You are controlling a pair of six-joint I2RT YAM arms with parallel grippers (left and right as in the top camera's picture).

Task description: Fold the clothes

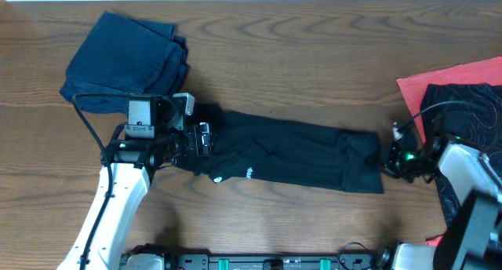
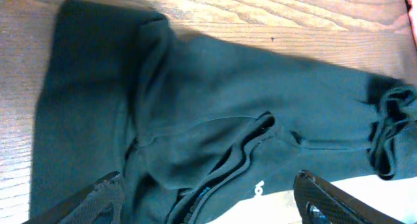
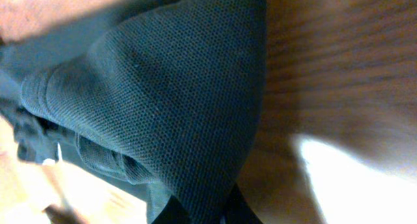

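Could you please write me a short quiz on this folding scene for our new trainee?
1. True or false: the left gripper is shut on the black T-shirt.
2. The folded navy garment lies far ___ on the table.
3. Where does the right gripper grip the T-shirt? A) its middle B) its end near the red cloth C) its end under the left gripper
Key: 1 false, jaws open; 2 left; 3 B.
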